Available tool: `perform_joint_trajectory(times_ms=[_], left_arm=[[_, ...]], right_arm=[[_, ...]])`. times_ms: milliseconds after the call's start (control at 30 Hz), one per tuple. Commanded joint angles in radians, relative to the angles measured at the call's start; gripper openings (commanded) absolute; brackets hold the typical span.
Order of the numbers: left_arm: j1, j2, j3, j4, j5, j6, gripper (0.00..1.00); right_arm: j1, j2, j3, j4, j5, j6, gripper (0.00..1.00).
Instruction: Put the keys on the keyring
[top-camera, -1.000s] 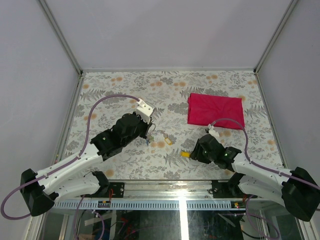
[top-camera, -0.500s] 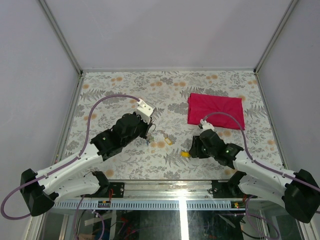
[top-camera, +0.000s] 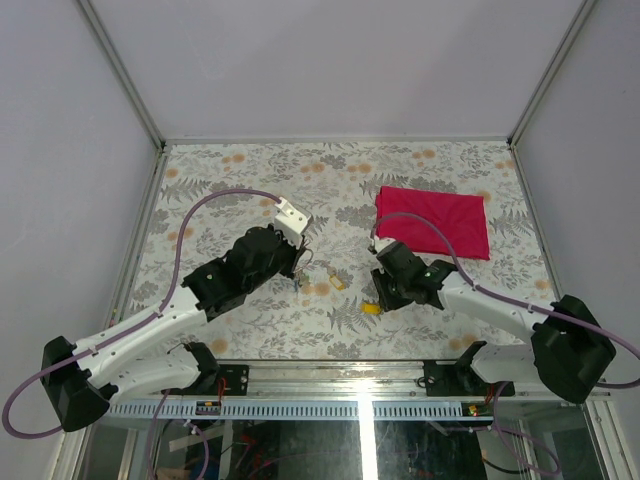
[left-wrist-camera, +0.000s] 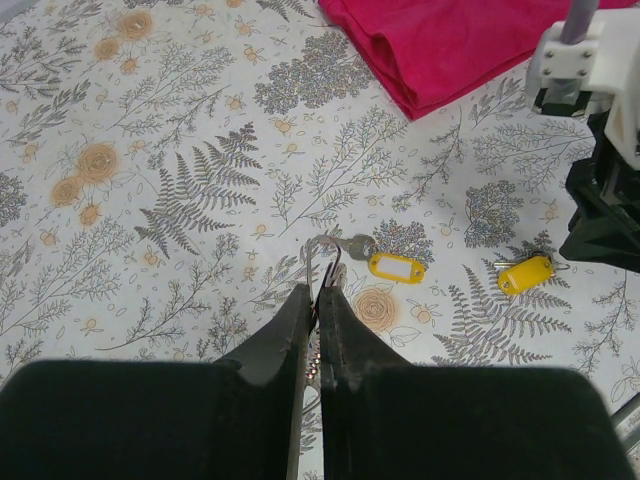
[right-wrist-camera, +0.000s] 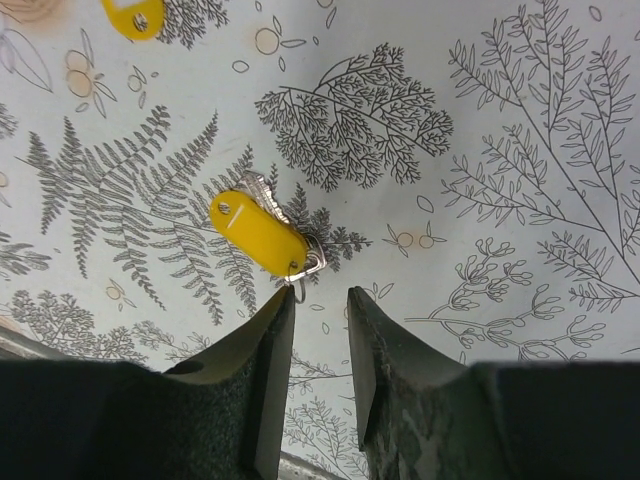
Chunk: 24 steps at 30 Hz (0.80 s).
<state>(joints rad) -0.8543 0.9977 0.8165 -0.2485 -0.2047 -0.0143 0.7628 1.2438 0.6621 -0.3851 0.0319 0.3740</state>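
My left gripper (left-wrist-camera: 320, 292) is shut on the thin silver keyring (left-wrist-camera: 318, 243), which sticks out past its fingertips. One of the keys, with a yellow tag (left-wrist-camera: 395, 266), lies on the table, well below the ring. A second yellow-tagged key (right-wrist-camera: 258, 234) lies flat on the table just beyond my right gripper (right-wrist-camera: 320, 295). That gripper is open and holds nothing. The key's small wire loop touches its left fingertip (right-wrist-camera: 285, 300). From the top view this key (top-camera: 370, 309) is by the right gripper (top-camera: 380, 300), to the right of the left gripper (top-camera: 297, 272).
A folded red cloth (top-camera: 432, 222) lies at the back right of the floral table (top-camera: 230, 190). The right arm (left-wrist-camera: 600, 150) stands close to the left gripper's right side. The table's near edge (right-wrist-camera: 300, 470) runs just under the right fingers.
The right arm has swung left and forward, bringing its gripper to the loose yellow key, and its jaws have narrowed. The left arm and the ring have stayed still.
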Motion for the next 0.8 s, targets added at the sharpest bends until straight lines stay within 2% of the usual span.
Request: perform_joint_trajectory(times_ms=[0,467,767], left_arm=[[0.008,0.001,0.027,0.008,0.008,0.008,0.00],[0.008,0.007,0.029,0.005,0.010,0.008,0.00],[0.008,0.005,0.029,0.005,0.012,0.008,0.00]], right_arm=[[0.014,0.059,0.068,-0.039,-0.024,-0.038,0.34],[0.039,0.130,0.084,-0.027,-0.043,-0.053,0.34],[0.042,0.165,0.093,-0.038,-0.039,-0.052,0.24]])
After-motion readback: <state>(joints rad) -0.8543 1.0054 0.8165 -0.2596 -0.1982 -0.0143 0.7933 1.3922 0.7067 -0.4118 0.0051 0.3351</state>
